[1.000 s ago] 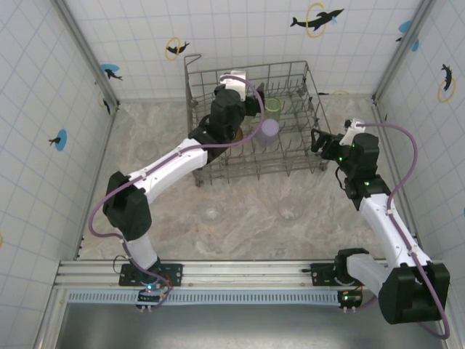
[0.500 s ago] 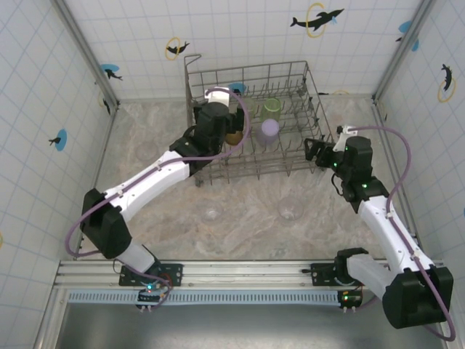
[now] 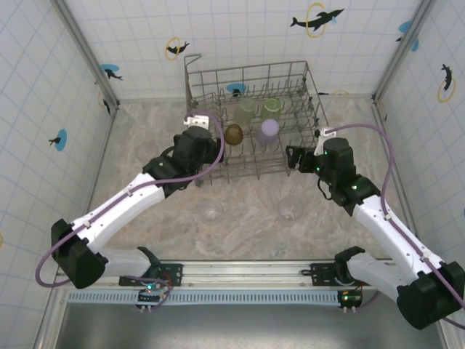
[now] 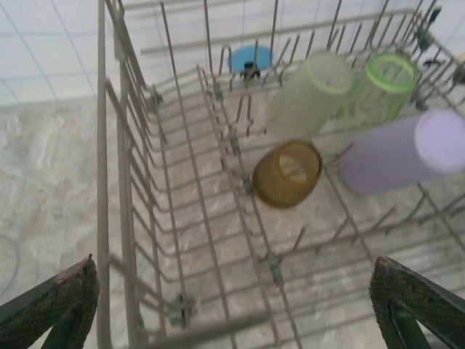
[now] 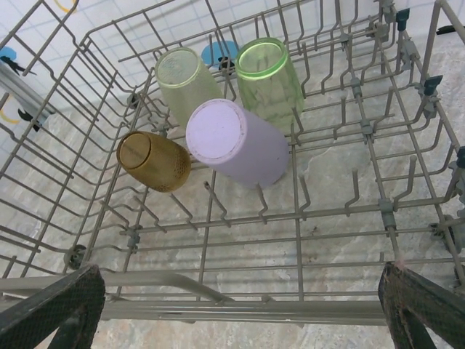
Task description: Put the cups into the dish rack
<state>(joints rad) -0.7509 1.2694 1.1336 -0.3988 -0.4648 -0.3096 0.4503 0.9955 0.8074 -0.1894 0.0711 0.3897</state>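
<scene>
The grey wire dish rack [image 3: 205,75] stands at the back middle of the table. Inside it lie an amber cup [image 3: 233,134], a lilac cup [image 3: 269,129], a pale green cup [image 3: 245,110] and a brighter green cup [image 3: 272,106]. Two clear cups [image 3: 212,213] [image 3: 290,211] stand on the table in front of the rack. My left gripper [image 3: 197,134] is open and empty at the rack's left front corner, facing the amber cup [image 4: 287,173]. My right gripper [image 3: 294,157] is open and empty at the rack's right front, looking over the front rail at the lilac cup [image 5: 236,142].
Tiled walls close in the table on the left, back and right. The rack's tall gridded left side [image 4: 120,167] rises close before my left gripper. The rack's front rail [image 5: 240,309] runs between my right fingers. The arm bases' rail [image 3: 240,273] lines the near edge.
My left gripper has drawn back from above the rack's inside to its left front corner, uncovering the amber cup. My right gripper has slid left along the rack's front.
</scene>
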